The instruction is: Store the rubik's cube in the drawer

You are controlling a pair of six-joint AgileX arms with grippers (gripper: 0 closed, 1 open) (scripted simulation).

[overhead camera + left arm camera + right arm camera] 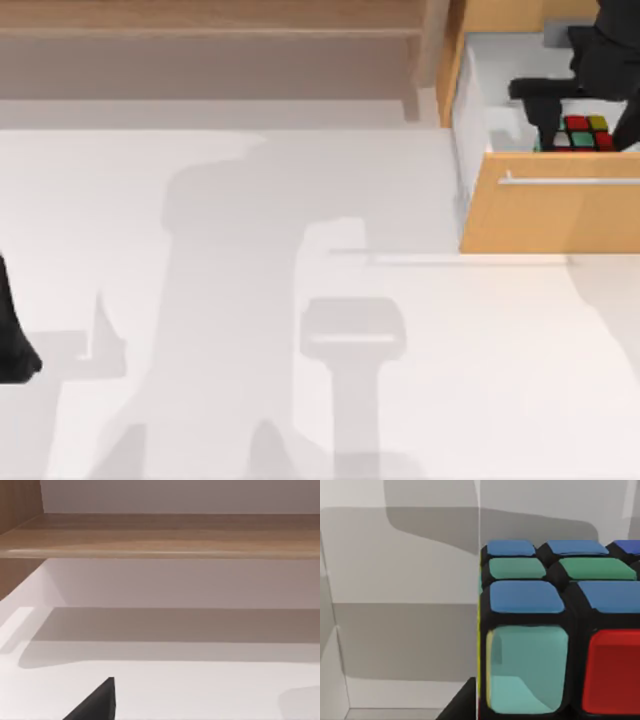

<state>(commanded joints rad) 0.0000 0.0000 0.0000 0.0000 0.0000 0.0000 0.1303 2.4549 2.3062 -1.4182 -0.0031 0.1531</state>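
Note:
The drawer stands pulled open at the table's far right, with a light wooden front, a thin silver bar handle and a white interior. The rubik's cube is inside it, close behind the front panel. My right gripper reaches down into the drawer and is shut on the cube, one dark finger against its left side. In the right wrist view the rubik's cube looms close, showing blue, green, teal and red stickers, with a fingertip touching its edge before the drawer's white wall.
A long brown wooden shelf runs along the back left; its board also crosses the left wrist view. My left arm is parked at the table's left edge. White tabletop spreads between shelf, drawer and front edge.

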